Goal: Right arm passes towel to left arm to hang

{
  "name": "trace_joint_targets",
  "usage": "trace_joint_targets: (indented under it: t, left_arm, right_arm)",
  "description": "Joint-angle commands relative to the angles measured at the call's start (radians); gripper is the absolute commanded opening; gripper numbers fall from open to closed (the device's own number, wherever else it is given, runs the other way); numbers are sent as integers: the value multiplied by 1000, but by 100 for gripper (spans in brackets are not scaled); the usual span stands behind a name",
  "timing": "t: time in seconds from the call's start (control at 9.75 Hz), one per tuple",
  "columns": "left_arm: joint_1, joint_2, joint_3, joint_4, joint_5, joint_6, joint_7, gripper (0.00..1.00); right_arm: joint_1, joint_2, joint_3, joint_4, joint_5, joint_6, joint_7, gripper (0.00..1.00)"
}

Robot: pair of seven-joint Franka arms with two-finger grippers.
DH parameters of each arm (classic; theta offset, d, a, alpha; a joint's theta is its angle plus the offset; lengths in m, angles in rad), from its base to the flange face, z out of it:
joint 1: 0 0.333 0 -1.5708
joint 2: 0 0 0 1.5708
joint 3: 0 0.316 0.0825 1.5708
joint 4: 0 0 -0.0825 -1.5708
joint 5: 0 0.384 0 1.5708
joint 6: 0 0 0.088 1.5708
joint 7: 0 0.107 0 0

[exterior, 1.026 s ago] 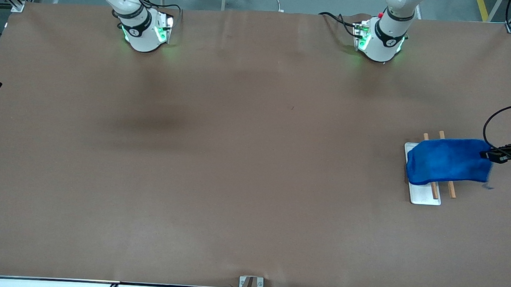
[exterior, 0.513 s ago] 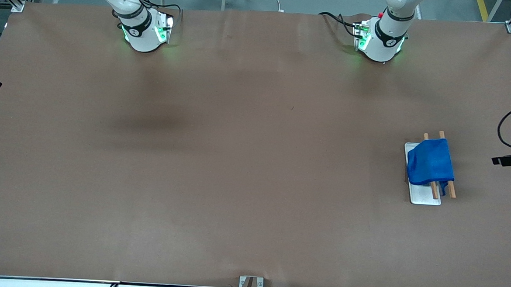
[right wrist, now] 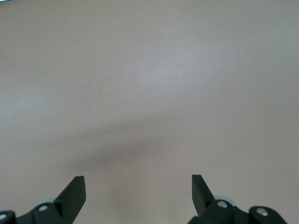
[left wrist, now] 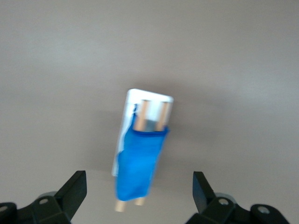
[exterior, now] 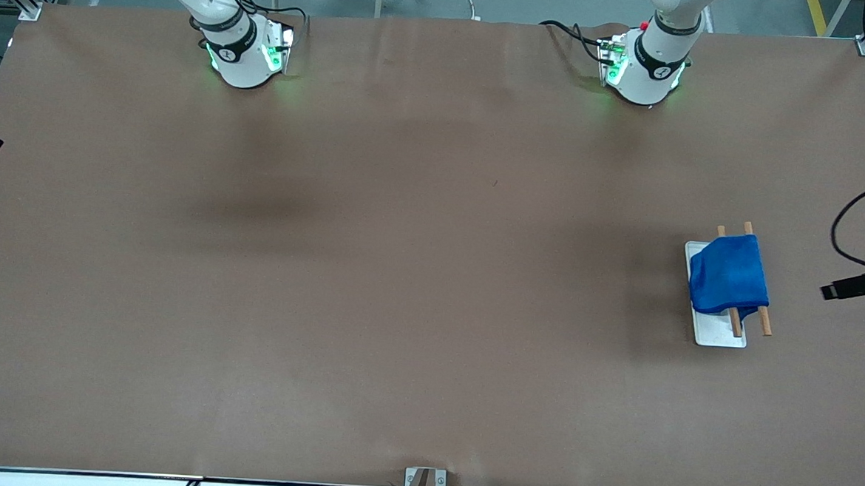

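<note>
Blue towel (exterior: 728,277) drapes folded over two wooden rods (exterior: 764,320); both end effectors (left wrist: 139,189) (right wrist: 138,189) gape wide, empty.

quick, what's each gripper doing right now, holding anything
Left gripper: open, holding nothing, off the towel draped on the rack.
Right gripper: open, holding nothing, over bare table.

Light: even, overhead, moderately bright.
Shadows: soft dark patches on table (exterior: 271,209).
Glare: green glow at arm bases.
Focus: left wrist view blurred; towel (left wrist: 140,161) soft-edged.
</note>
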Motion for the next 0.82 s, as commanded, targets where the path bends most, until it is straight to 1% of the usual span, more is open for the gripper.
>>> trace_joint_targets:
  t: [0.0, 0.21, 0.51, 0.62, 0.72]
  left_arm:
    - [-22, -66, -70, -27, 24, -43, -88, 100]
    - [-19, -140, -129, -29, 23, -56, -89, 100]
    - [-22, -213, -156, -27, 13, -111, -69, 100]
    - [-68, -258, -137, -45, 10, -114, -47, 100]
    - [-164, -296, -18, -70, 7, -131, -17, 100]
  right_arm:
    - [1, -6, 11, 6, -1, -3, 30, 100]
    - [-2, -6, 34, 8, 0, -3, 63, 100]
    - [-4, -6, 34, 8, 3, -5, 60, 100]
    - [-5, -6, 34, 8, 5, -5, 60, 100]
    - [-5, -6, 34, 8, 6, -5, 60, 100]
